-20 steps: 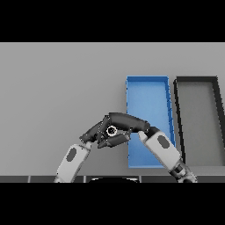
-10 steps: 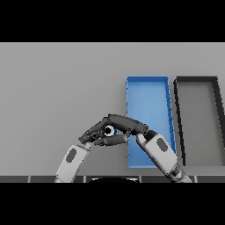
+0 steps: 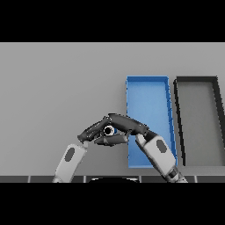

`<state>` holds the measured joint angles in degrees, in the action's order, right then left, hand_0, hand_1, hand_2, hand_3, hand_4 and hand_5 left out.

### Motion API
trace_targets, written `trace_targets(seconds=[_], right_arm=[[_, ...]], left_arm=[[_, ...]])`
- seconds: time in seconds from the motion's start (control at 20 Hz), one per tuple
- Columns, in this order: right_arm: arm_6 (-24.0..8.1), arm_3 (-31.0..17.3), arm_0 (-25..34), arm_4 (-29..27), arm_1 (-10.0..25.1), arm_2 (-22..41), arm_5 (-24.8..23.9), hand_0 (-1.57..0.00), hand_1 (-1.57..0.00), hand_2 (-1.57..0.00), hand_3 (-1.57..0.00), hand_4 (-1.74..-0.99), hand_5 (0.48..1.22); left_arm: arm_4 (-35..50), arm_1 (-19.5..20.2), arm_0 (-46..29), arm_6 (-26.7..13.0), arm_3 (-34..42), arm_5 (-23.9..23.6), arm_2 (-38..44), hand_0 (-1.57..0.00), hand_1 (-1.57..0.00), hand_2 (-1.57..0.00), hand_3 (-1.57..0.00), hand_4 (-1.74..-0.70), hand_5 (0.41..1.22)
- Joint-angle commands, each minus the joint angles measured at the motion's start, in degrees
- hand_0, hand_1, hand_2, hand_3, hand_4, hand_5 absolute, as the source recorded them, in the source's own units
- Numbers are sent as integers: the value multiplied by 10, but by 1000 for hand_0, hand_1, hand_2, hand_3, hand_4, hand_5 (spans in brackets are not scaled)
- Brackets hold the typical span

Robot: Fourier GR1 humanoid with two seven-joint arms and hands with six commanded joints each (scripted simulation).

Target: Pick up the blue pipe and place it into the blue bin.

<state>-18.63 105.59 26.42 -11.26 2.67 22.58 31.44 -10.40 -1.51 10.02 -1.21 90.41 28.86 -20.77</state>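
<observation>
Head view: right robot hand (image 3: 127, 125) curled round blue pipe (image 3: 110, 130).

Most of the blue pipe (image 3: 112, 130) was hidden: only a small round end with a blue edge showed where the two robot hands met, just left of the blue bin (image 3: 147, 90). Its length and the way it lay could not be told. The right robot hand (image 3: 129, 126) covered it from above, and the left robot hand (image 3: 93, 131) closed off the far side from the bin, so which fingers actually touched the pipe was unclear. The right forearm hid the bin's lower right corner and part of its floor. Both arms were cut off below the bin.
</observation>
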Motion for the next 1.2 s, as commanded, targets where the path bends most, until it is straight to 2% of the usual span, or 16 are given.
trace_targets(seconds=[0.0, 0.1, 0.15, 0.25, 0.3, 0.35, 0.45, 0.6, 0.65, 0.75, 0.9, 1.15], right_arm=[[-7, -5, 5, 1, 1, -4, 2, -1570, -1570, -1570, -1569, -1499, 1219], [-8, -5, 3, -1, -5, -7, 6, -1570, -1570, -1570, -1570, -1499, 1220], [2, -4, -3, 2, -10, -6, 9, -1570, -1570, -1570, -1570, -1499, 1220], [-5, -7, 5, -5, -18, -20, 6, -1571, -1571, -1571, -1570, -1497, 1220], [-26, -5, 13, -15, -25, -29, 3, -1571, -1571, -1571, -1571, -1497, 1221], [-31, 3, 12, -33, -27, -37, 6, -1571, -1571, -1571, -1571, -1496, 1221], [-82, 7, 44, -74, -34, -60, -1, -1571, -1571, -1571, -1571, -1495, 1221], [-149, 11, 109, -157, -35, -110, -46, -1571, -1571, -1571, -1571, -1494, 1221], [-159, 13, 131, -178, -34, -122, -60, -1571, -1571, -1571, -1571, -1495, 1221], [-160, 1, 184, -230, -9, -147, -99, -1571, -1571, -1571, -1571, -1496, 1221], [-141, -29, 253, -239, 23, -213, -146, -1571, -1571, -1571, -1571, -1497, 1221], [-107, -112, 282, -161, 69, -274, -148, -1571, -1571, -1571, -1571, -1498, 1221]], left_arm=[[-4, -4, 5, 1, -8, -4, 0, -100, -93, -91, -71, -977, 682], [6, -9, -7, -19, -4, -6, 2, -64, -59, -58, -45, -974, 607], [6, -15, 1, -31, -9, -10, 5, -51, -47, -46, -36, -973, 578], [13, -10, -7, -30, -3, -8, 7, -32, -30, -29, -23, -967, 544], [13, -14, -5, -29, -5, -11, 5, -25, -24, -23, -18, -970, 531], [8, -12, -4, -26, -8, -15, 4, -20, -19, -18, -14, -971, 519], [4, -11, -6, -37, -10, -18, 1, -13, -12, -11, -9, -968, 501], [3, -11, -7, -40, -7, -20, -1, -6, -5, -5, -4, -971, 485], [3, -8, -1, -49, -8, -19, 2, -5, -4, -4, -3, -965, 479], [4, -10, -4, -57, -4, -19, 0, -3, -2, -2, -2, -956, 475], [3, 0, -15, -41, 8, -16, -2, -1, -1, -1, 0, -949, 471], [7, 8, -23, -47, 23, -14, 2, 0, 0, 0, 1, -950, 470]])
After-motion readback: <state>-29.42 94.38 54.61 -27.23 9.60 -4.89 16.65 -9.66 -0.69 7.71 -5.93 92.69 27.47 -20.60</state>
